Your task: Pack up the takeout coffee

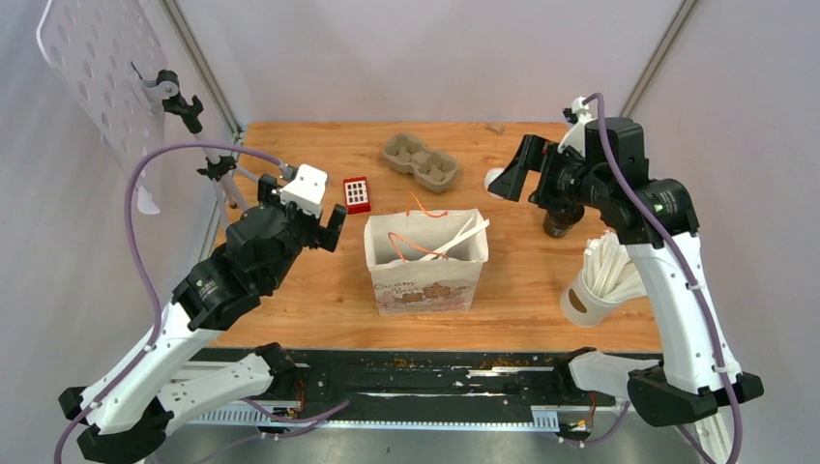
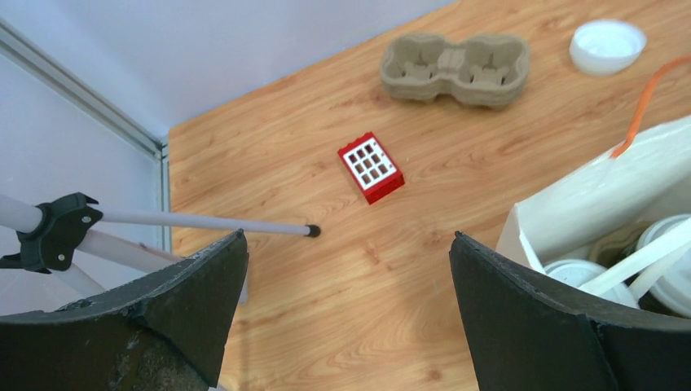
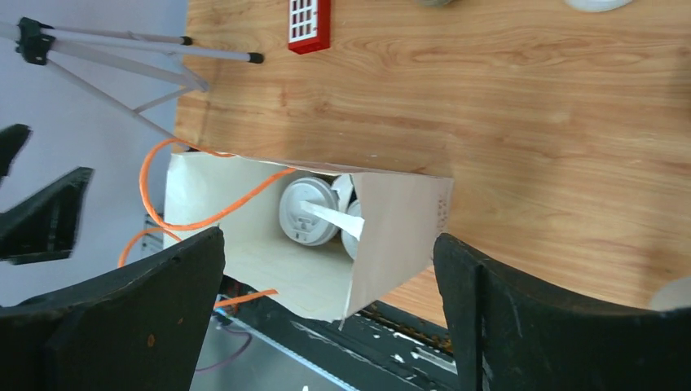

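Observation:
Two takeout coffee cups with white lids [image 3: 310,210] sit inside the open paper bag [image 1: 425,261] at the table's middle, with white sticks lying across them. The left wrist view shows the same lids [image 2: 574,273] inside the bag [image 2: 603,195]. A dark round cup [image 1: 563,224] stands on the table under my right arm, which hides its top. My right gripper [image 1: 517,174] hangs open to the right of the bag and holds nothing; its wrist view looks toward the bag mouth [image 3: 330,244]. My left gripper [image 1: 327,230] is open and empty left of the bag, above bare wood [image 2: 349,236].
A pulp cup tray [image 1: 419,161] lies at the back centre. A loose white lid [image 1: 495,180] lies to its right. A red block [image 1: 358,194] sits behind and to the left of the bag. A white holder of sticks [image 1: 600,280] stands at the right front. A tripod leg [image 2: 204,221] reaches in at the left.

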Controlling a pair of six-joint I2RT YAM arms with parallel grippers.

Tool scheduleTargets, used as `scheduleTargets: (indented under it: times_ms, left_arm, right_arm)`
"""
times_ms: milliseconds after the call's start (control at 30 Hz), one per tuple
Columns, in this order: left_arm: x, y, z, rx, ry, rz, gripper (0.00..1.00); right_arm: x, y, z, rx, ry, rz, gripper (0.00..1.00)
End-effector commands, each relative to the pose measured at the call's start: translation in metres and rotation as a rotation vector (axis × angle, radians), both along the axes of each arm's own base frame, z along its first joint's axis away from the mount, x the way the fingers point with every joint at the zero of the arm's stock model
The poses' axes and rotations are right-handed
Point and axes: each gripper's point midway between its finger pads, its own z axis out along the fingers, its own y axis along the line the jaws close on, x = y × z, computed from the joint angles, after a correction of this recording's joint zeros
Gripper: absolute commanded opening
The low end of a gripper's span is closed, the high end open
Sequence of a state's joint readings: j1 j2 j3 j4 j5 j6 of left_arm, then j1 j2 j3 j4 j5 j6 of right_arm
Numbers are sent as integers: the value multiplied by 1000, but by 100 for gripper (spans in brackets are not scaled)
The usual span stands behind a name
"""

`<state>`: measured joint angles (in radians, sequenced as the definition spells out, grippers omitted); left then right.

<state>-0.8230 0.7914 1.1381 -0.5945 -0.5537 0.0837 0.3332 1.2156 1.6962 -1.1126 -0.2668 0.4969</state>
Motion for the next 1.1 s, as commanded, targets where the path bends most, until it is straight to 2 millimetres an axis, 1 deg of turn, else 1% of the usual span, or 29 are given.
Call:
scheduleTargets:
  times_ms: [0, 100, 200, 267, 367, 433, 533, 633, 700, 767, 833, 900, 1067]
  left_arm:
    - [-7, -2, 42, -163, -55, -13, 100]
    - [-15, -7, 52, -219, -39, -55, 100]
    - [-24, -6, 54, -262, -1, -68, 100]
    - [-29, -7, 52, -294, 21, -76, 100]
    - [-37, -9, 56, -376, 45, -92, 100]
    - [-45, -14, 61, -443, 65, -122, 100]
    - [-55, -21, 62, -499, 85, -180, 100]
    - [-66, -20, 59, -555, 85, -214, 100]
    - [-69, -18, 48, -573, 93, -211, 100]
    - [-70, -15, 44, -589, 90, -202, 100]
    - [-72, -11, 40, -589, 88, -193, 100]
    - [-72, -6, 35, -580, 87, -175, 100]
    - [-74, -1, 40, -551, 62, -181, 100]
  right_arm:
    - [-17, -42, 15, -180, -81, -78, 100]
    - [-24, -78, 25, -290, -111, -213, 100]
    - [-35, -98, 35, -337, -151, -284, 100]
    - [-41, -106, 37, -347, -180, -305, 100]
    - [-50, -102, 38, -319, -242, -263, 100]
    - [-54, -95, 35, -278, -270, -237, 100]
    - [-58, -87, 23, -238, -280, -202, 100]
    - [-61, -80, 11, -214, -299, -162, 100]
    - [-63, -81, 14, -202, -320, -165, 100]
    - [-65, -81, 18, -200, -323, -166, 100]
    - [-67, -74, 22, -182, -328, -127, 100]
    - [-65, -75, 25, -191, -333, -126, 100]
    - [-58, -76, 25, -202, -345, -139, 100]
